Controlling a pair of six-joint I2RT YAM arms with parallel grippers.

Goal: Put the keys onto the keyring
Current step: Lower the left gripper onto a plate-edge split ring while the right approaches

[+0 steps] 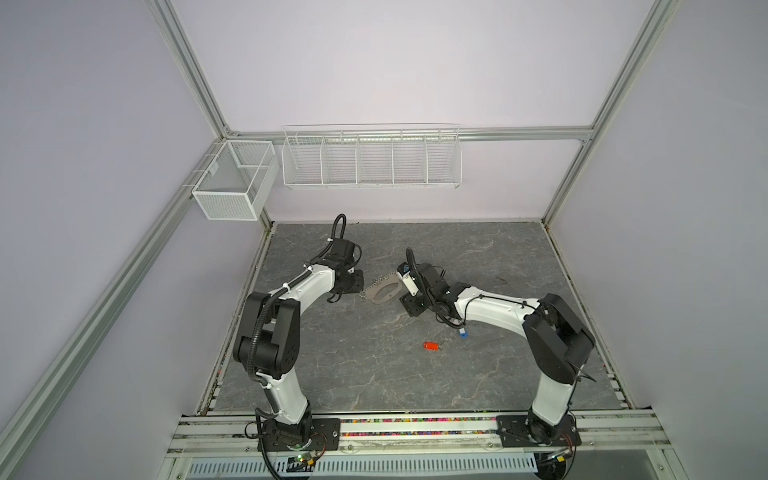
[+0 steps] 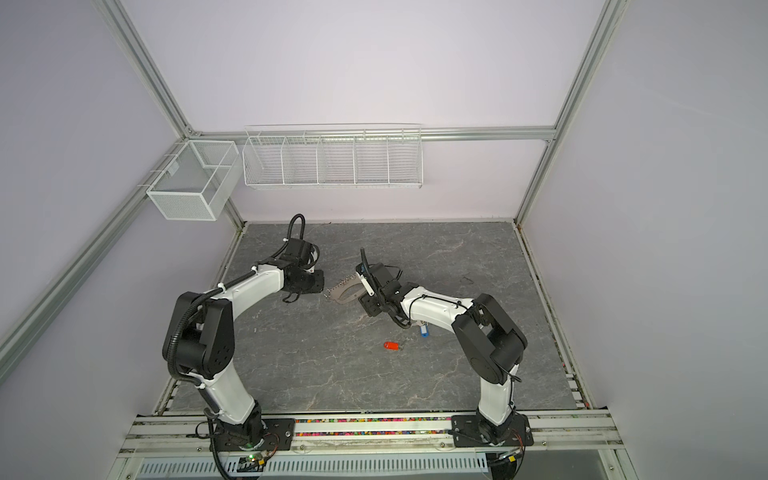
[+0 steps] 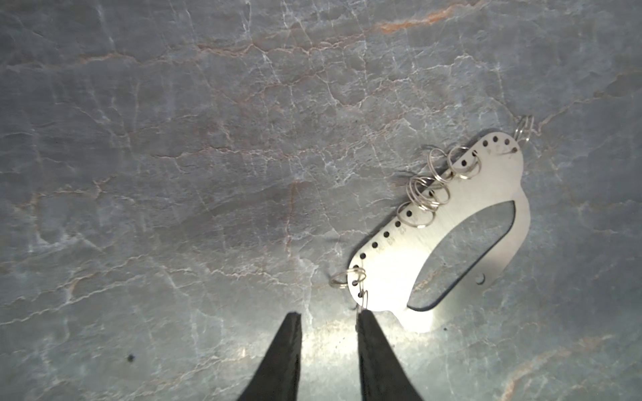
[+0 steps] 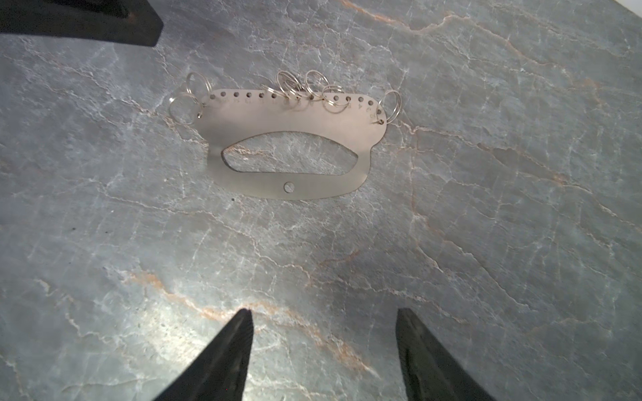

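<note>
A robotics lab cell: aluminium frame around plain pale walls, wire baskets at upper centre, 2 robot arms bolted to a rail along the bottom edge.

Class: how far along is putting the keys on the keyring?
Done: nothing; no key hangs on the keyring. In hand: both grippers open, left gripper at the keyring's end, right gripper beside it. Still to do: red key and blue key lie on the table.
</note>
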